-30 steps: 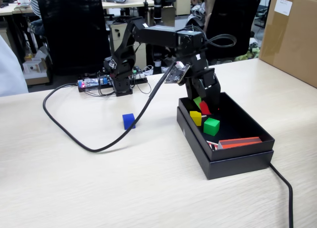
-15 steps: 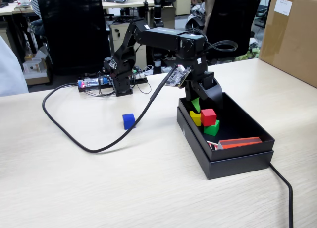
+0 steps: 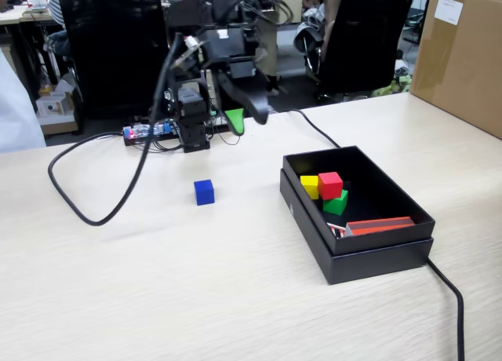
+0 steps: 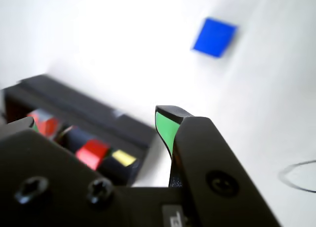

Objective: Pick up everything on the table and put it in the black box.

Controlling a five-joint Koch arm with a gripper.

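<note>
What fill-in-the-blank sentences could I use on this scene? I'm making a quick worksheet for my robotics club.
1. The only cube lying on the table is the ____ one.
2. On top of the green cube in the black box rests the ____ cube.
3. The yellow cube lies inside the ____.
4. The gripper hangs above the table with its jaws holding ____.

Missing words: blue; red; black box; nothing

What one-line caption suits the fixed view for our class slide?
Koch arm's gripper raised above the table; blue cube remains outside, red cube atop others inside the black box.
</note>
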